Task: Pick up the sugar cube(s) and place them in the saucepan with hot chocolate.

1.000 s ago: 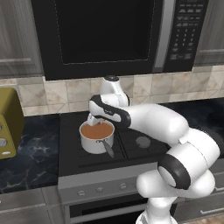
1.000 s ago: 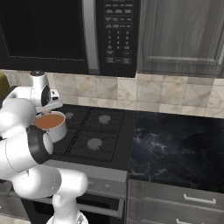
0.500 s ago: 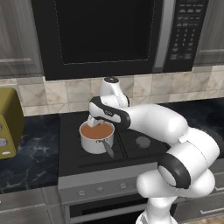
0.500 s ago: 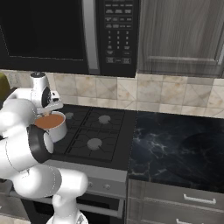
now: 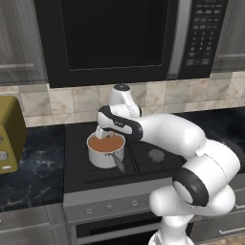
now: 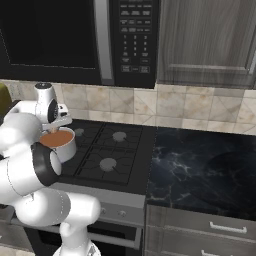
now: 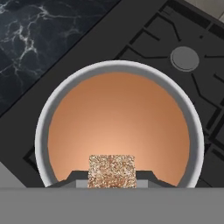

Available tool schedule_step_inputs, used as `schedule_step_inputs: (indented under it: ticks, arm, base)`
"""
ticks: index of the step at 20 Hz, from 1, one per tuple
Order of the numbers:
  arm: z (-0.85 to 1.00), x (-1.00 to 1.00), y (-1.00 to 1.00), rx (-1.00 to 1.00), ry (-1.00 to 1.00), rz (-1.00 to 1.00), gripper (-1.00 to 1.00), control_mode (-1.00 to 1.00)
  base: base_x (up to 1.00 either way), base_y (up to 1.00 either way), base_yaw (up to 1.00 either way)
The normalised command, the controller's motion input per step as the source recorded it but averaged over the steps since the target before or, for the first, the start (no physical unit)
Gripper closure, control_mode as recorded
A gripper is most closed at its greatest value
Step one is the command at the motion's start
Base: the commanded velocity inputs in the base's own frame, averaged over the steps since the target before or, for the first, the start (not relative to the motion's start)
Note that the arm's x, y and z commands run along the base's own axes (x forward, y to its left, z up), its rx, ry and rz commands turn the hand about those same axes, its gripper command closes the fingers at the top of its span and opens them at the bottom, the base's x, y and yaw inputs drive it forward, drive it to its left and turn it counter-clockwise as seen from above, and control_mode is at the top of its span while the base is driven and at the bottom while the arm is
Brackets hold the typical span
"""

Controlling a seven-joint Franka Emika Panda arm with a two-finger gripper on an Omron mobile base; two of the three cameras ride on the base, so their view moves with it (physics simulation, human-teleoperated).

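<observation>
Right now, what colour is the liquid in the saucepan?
Reddish-brown liquid, clearest in the hand view, inside the silver saucepan.

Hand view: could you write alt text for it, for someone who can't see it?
A small speckled tan sugar cube is pinched between the gripper fingertips, directly above a round silver saucepan of reddish-brown hot chocolate. The pan sits on a black stovetop, with dark marbled counter beyond.

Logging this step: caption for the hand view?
Gripper holding the sugar cube directly above the saucepan of hot chocolate on the stove.
</observation>
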Motion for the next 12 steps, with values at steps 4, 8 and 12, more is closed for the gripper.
schedule_step_inputs:
  ticks: [4,8,12]
  arm:
    - [-0.15,0.00,0.00,0.00,0.00,0.00,1.00,-1.00]
    - [-0.14,0.00,0.00,0.00,0.00,0.00,1.00,-1.00]
    - [-0.18,0.00,0.00,-0.01,0.00,0.00,1.00,-1.00]
  base:
    - [0.00,0.00,0.00]
    - [0.00,0.00,0.00]
    - [0.00,0.00,0.00]
